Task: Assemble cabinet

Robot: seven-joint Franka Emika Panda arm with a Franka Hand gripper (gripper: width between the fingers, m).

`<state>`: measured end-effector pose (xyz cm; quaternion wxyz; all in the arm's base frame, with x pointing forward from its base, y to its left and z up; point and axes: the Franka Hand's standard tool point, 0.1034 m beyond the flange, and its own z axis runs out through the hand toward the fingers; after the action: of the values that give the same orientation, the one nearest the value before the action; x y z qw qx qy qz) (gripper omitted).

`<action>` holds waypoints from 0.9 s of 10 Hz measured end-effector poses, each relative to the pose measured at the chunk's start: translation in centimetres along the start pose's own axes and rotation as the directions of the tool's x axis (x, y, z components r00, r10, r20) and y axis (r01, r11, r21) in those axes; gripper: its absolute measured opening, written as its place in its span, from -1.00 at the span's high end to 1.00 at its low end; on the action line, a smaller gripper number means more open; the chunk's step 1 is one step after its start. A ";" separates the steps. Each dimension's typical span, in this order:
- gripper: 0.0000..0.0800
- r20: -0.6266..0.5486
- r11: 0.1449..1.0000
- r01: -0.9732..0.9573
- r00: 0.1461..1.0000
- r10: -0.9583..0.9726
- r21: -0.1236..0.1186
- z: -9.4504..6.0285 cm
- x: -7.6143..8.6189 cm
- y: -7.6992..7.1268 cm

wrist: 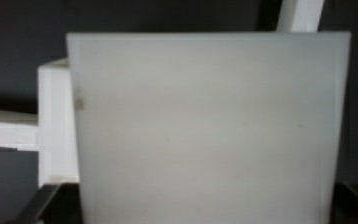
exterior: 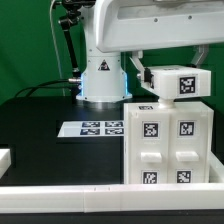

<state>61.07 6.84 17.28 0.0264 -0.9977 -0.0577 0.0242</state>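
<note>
The cabinet body (exterior: pixel 168 145), a large white box with tagged drawer-like front panels, stands at the exterior view's right. A smaller white tagged cabinet piece (exterior: pixel 180 82) sits at its top edge. My gripper (exterior: pixel 148 74) reaches down from above onto this piece. In the wrist view the piece's plain white face (wrist: pixel 202 120) fills most of the frame. My gripper (wrist: pixel 202 208) has its dark fingers (wrist: pixel 48 200) pressed against the piece's two sides, so it is shut on it. The piece's contact with the body is visible.
The marker board (exterior: pixel 95 128) lies on the black table before the robot base (exterior: pixel 100 80). A long white border rail (exterior: pixel 60 196) runs along the front edge. A white block (exterior: pixel 5 156) sits at the exterior view's left edge.
</note>
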 end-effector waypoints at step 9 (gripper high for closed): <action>-0.41 -0.022 1.000 0.007 1.000 -0.007 -0.004 -0.1 0.1 1.1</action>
<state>61.34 5.77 17.28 0.0253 -0.9977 -0.0609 0.0130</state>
